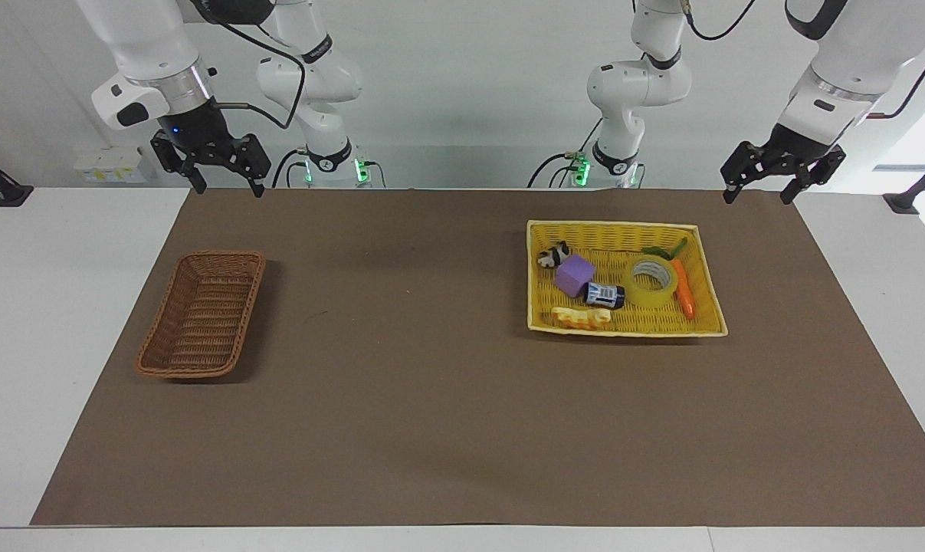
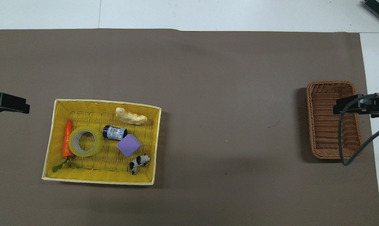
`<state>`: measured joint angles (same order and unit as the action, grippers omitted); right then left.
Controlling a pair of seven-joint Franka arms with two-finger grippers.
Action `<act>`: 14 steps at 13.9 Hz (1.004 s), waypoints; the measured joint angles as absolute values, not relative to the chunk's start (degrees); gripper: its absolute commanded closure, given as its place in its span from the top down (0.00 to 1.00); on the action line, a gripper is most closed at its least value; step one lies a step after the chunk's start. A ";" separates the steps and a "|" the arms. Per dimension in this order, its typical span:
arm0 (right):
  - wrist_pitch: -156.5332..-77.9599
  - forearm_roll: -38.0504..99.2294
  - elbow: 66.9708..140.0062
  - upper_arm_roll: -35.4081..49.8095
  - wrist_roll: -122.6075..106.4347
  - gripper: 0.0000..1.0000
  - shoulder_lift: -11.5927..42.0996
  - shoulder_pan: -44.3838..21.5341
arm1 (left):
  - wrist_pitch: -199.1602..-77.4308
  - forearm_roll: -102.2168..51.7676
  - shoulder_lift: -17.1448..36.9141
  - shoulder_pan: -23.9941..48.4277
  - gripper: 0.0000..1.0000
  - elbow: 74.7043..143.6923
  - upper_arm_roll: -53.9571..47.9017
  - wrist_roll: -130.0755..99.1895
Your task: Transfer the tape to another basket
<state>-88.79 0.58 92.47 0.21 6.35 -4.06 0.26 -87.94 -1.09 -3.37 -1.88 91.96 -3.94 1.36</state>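
Facing view: tape [image 1: 653, 280] flat in yellow tray [image 1: 623, 330], carrot [image 1: 683, 288] touching at 3 o'clock. Left gripper [image 1: 761, 193] spread, empty; advise straddling the ring wall away from the carrot. Right gripper [image 1: 223, 184] spread, empty, waiting.

The wide ring of translucent yellowish packing tape with a white inner core [image 1: 652, 280] [image 2: 86, 141] lies flat, its hole facing up, on the floor of the bright yellow woven tray. It sits toward the left arm's end of that tray and seems to touch the orange toy carrot beside it. The narrow oblong brown wicker basket with sloping sides [image 1: 202, 315] [image 2: 332, 119] stands upright and holds nothing, well apart from the yellow tray, toward the right arm's end of the counter.
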 measured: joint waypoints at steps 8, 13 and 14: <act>-88.79 0.58 92.47 0.21 6.35 1.00 -4.06 0.26 | -96.74 -1.13 -8.71 -1.98 1.00 109.61 -3.76 -3.60; -88.79 0.58 92.46 0.21 6.35 1.00 -4.06 0.26 | -105.57 -1.13 -9.49 -2.03 1.00 119.03 -3.64 -2.88; -88.79 0.58 92.46 0.21 6.35 1.00 -4.06 0.26 | -108.97 -1.13 -9.49 -1.95 1.00 121.74 -3.72 -1.99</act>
